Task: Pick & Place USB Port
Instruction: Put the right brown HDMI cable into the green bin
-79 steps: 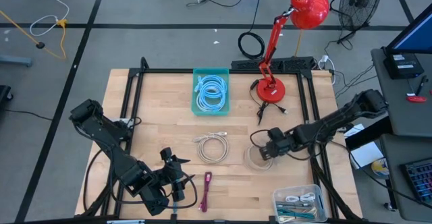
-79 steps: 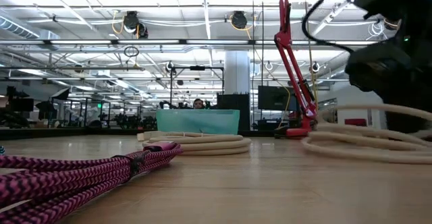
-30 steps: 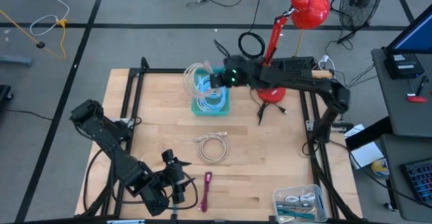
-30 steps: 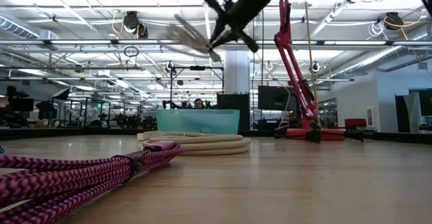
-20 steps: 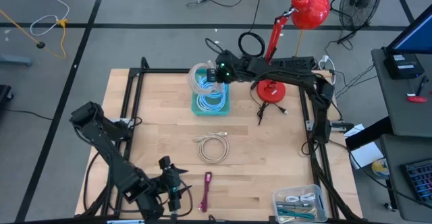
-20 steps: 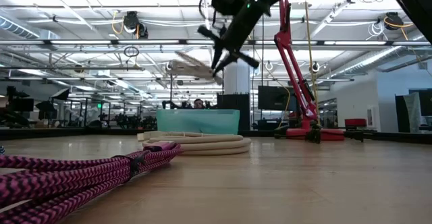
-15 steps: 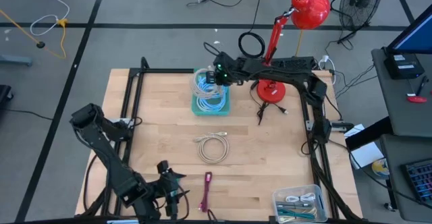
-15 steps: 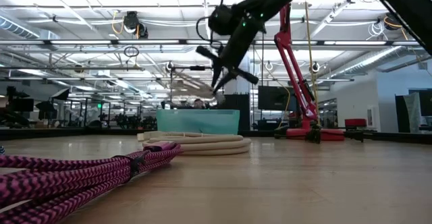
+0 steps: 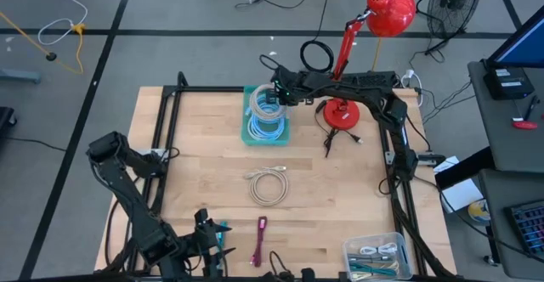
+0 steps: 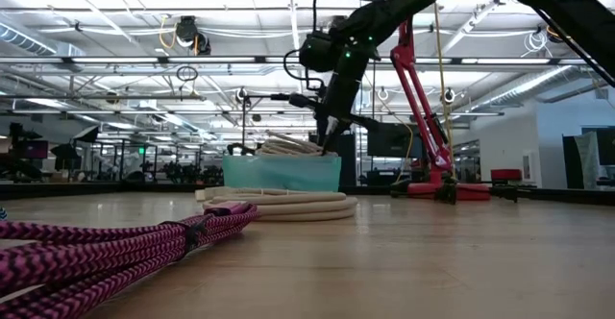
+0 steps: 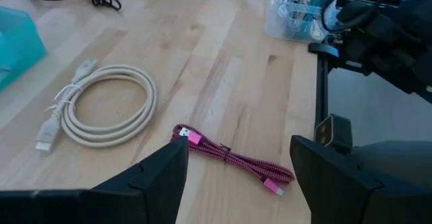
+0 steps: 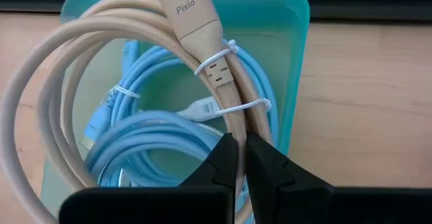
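Nearest, at the table's front edge: left gripper [image 9: 206, 241], fingers spread wide with nothing between them, hovering just beside the pink braided cable [image 9: 257, 241]. Seen past those fingers in the left wrist view, pink braided cable [image 11: 233, 159] stretched out in a folded bundle, long axis running roughly front to back on the wooden table [image 9: 204, 155]. To the front right, a clear tub [image 9: 376, 257] holding small bundled cables.

Mid-table: a second beige coil [image 9: 268, 185], lying flat, tied with a white band, its connector end [image 11: 44, 143] poking out of the loop.

Farther back: teal bin [image 9: 266, 115] near the rear edge, light-blue cables [image 12: 155, 143] coiled inside. Right gripper [image 9: 274, 95] reaching from the right side across to the bin, fingers pinched tight on the beige cable coil [image 12: 135, 69], gripping two strands just below a white twist tie [image 12: 214, 59]. Coil resting partly in the bin, draped over the blue cables, its loop lying broadly flat across the bin's opening. Plug end marked "Pixio" [image 12: 185, 11] pointing away from the fingers, toward the bin's far wall. In the low view, coil [image 10: 288, 147] showing just above the bin's rim [image 10: 282, 172].

Beyond the bin: red desk lamp [image 9: 361, 44] standing on its round base at the back right.
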Motion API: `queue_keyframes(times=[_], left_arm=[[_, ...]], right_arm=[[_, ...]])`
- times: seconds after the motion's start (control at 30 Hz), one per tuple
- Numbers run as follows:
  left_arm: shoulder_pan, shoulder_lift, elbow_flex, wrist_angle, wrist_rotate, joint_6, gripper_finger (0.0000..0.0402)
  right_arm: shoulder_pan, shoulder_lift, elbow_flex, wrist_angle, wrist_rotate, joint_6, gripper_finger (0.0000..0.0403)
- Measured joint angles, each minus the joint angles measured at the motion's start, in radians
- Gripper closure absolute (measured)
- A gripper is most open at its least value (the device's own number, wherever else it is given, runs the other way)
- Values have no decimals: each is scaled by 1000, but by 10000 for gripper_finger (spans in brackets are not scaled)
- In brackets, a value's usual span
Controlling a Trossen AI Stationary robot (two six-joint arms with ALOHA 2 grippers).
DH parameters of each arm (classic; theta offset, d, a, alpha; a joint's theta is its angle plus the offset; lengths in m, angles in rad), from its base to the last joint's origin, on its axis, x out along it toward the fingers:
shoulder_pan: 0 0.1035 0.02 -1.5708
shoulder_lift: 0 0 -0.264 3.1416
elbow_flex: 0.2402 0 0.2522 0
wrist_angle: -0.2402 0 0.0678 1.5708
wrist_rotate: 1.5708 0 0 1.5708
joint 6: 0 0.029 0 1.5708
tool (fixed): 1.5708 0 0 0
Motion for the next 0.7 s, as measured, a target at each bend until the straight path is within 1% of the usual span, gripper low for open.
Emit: queue_keyframes(times=[0.23, 0.53, 0.7], left_arm=[[4, 0, 0, 0, -2, 20, 140], [14, 0, 0, -2, -1, 56, 140], [14, 0, 0, -4, 0, 63, 140]], right_arm=[[-1, 0, 0, 3, -32, -14, 394], [11, 57, 3, 49, -32, -17, 394], [8, 87, -4, 48, -59, -1, 395]])
